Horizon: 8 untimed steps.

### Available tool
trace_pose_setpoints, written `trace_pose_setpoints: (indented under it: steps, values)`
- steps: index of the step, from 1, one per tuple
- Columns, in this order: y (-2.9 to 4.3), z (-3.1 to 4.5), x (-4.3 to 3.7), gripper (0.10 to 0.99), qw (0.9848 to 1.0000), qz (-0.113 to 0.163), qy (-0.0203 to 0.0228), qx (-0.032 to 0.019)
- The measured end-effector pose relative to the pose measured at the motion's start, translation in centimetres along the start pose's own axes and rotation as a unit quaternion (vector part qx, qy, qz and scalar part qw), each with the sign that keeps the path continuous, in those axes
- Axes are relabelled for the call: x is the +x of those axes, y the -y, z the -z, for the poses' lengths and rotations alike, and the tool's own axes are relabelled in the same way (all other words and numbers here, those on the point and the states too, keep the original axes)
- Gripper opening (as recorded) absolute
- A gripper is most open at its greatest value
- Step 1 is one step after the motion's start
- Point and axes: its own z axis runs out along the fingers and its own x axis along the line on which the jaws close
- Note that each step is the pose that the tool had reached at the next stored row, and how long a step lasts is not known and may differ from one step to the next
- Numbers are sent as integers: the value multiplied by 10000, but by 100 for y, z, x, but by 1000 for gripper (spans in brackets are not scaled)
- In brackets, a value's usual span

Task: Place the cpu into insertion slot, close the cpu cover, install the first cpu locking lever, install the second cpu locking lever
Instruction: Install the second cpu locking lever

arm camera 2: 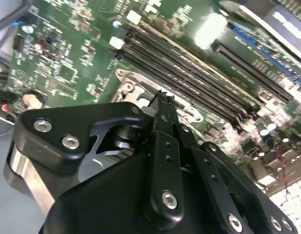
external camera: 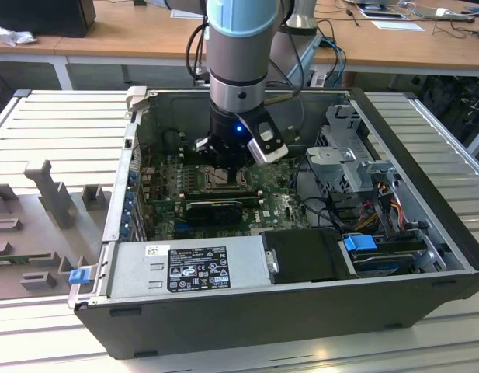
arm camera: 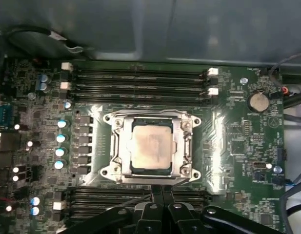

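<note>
In the first wrist view the cpu (arm camera: 150, 145), a pale beige square chip, lies flat in the insertion slot (arm camera: 151, 171), of which a dark rim shows. The cpu cover (arm camera: 185, 141), a silvery metal frame, lies closed around the chip. My gripper (arm camera: 161, 195) is shut with nothing seen between its fingertips, and it sits just off one edge of the socket. In the second wrist view the black fingers (arm camera 2: 162, 109) come together over the corner of the cover (arm camera 2: 127, 87). The exterior view shows the gripper (external camera: 223, 159) low over the green motherboard (external camera: 278, 202). I cannot make out how the locking levers stand.
Long black memory slots (arm camera: 135, 78) run along both sides of the socket. A coin battery (arm camera: 259, 101) sits on the board. In the exterior view a grey drive cage (external camera: 349, 159) and cables stand at the right, and a power supply (external camera: 192, 268) closes the near side of the case.
</note>
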Motion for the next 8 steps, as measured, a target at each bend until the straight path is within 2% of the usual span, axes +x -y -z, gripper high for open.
trace_pose_setpoints:
  steps: [6,8]
  values:
    - [22,-17,176,106,10000,21,-1,-38]
    - [26,-57,205,106,9999,60,-4,-82]
